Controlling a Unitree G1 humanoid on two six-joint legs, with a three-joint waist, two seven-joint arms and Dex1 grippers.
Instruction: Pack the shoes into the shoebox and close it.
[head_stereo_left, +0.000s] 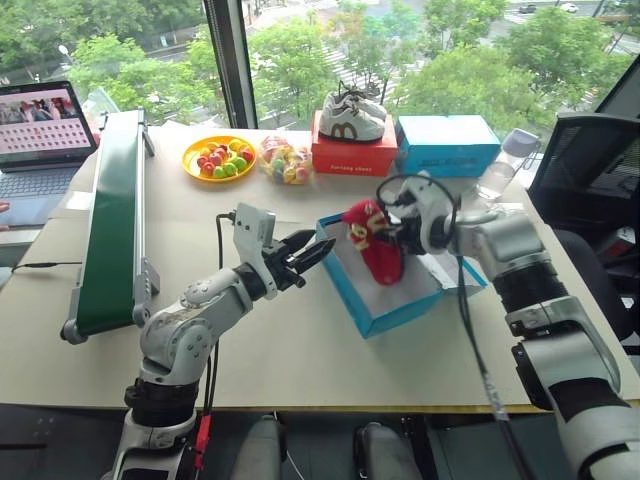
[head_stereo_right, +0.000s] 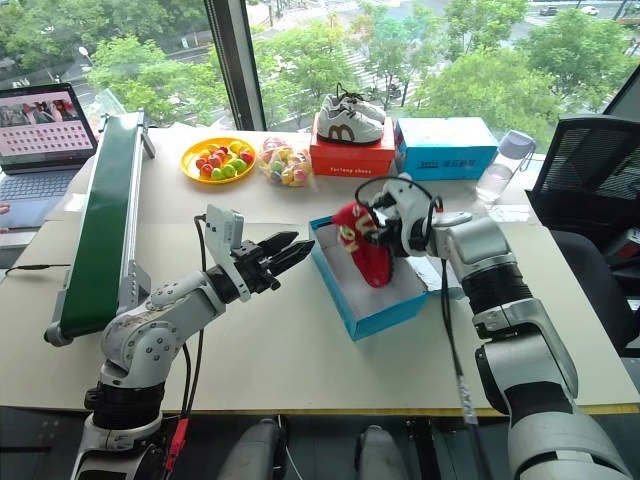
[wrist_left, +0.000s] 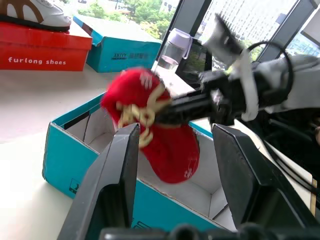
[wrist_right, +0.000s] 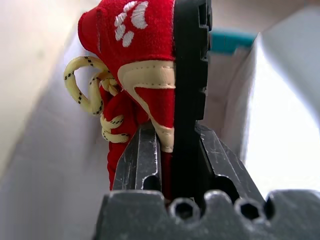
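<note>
The left gripper (head_stereo_left: 318, 252) sits nearest the robot, level above the bare table (head_stereo_left: 300, 350), pointing right toward the shoebox (head_stereo_left: 375, 318). Its fingers stand partly apart and hold nothing. It is just left of the shoebox and does not touch the box. In the left wrist view the shoes (wrist_left: 152, 132) appear between and beyond its two fingers, well clear of them.

The shoebox is open on the table right of centre. Its blue walls surround a white interior. The lid lies folded back on the far-right side under the right arm.

The right gripper (head_stereo_left: 392, 233) reaches in from the right over the open box. Its fingers are closed tight on the shoes. The right wrist view shows red fabric and a black sole (wrist_right: 192, 75) clamped between the fingers, with cream laces (wrist_right: 92, 95) hanging to one side. One shoe's toe hangs down into the shoebox; the other part of the red bundle rises above the box's far-left rim. Whether the toe touches the box floor cannot be told.

Farther back lie a green conveyor (head_stereo_left: 110, 215) at the left, a yellow plate (head_stereo_left: 195, 160), a bag of sweets (head_stereo_left: 284, 160), white sneakers (head_stereo_left: 352, 116) on a red box (head_stereo_left: 352, 155), another blue box (head_stereo_left: 448, 145), a clear bottle (head_stereo_left: 505, 160) and a laptop (head_stereo_left: 40, 135).
</note>
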